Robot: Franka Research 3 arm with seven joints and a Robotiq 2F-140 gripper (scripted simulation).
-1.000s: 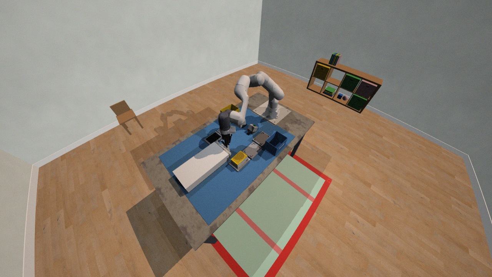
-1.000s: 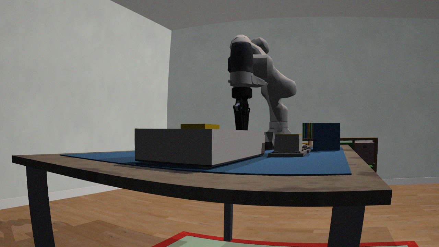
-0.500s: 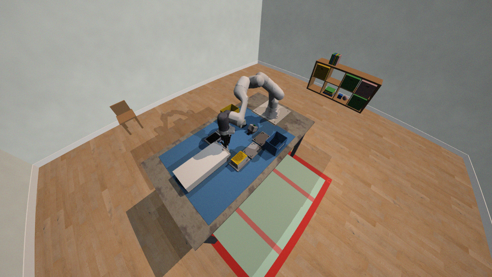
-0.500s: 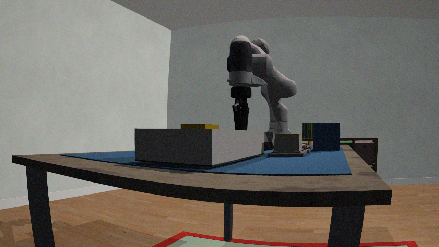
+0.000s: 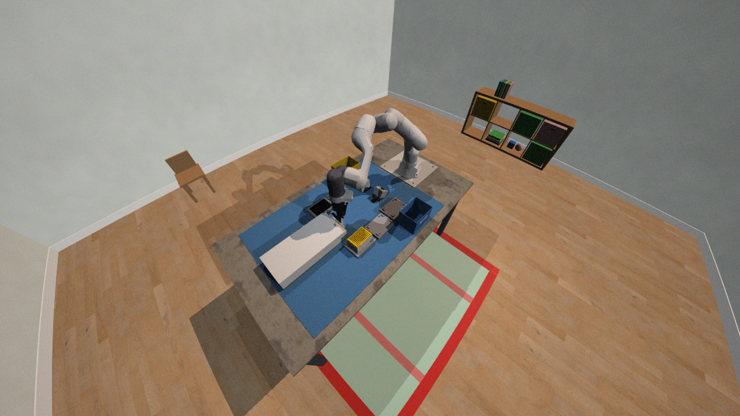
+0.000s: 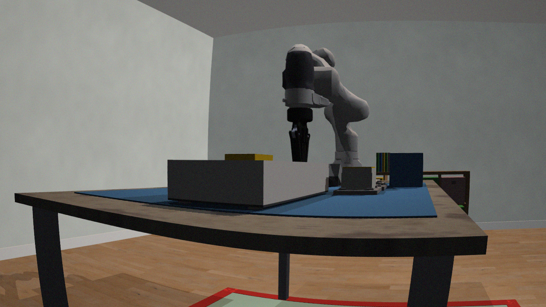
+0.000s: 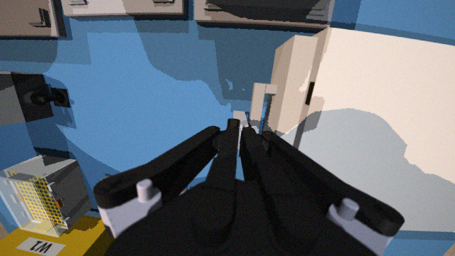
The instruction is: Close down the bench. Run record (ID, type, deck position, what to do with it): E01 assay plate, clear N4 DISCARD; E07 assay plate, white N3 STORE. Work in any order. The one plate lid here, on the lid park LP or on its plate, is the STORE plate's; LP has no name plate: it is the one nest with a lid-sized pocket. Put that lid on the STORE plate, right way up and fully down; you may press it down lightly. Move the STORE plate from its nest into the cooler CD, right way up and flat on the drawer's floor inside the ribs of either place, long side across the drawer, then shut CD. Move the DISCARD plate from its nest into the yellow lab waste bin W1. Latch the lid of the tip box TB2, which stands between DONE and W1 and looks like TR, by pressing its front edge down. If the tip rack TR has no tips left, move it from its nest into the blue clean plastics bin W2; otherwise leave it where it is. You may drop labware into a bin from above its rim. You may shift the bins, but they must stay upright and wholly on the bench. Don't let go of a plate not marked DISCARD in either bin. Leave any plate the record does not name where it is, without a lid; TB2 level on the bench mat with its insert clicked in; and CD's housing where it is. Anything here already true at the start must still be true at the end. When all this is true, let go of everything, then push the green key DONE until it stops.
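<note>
The arm [image 5: 373, 129] is built of rounded, pale grey-white links, with a dark charcoal section above the wrist and a light grey flange collar under it. It stands on a square, pale base plate [image 5: 425, 177]. The gripper [image 7: 237, 129] is matte black with long, slim fingers and light grey knuckle blocks carrying round pins.
</note>
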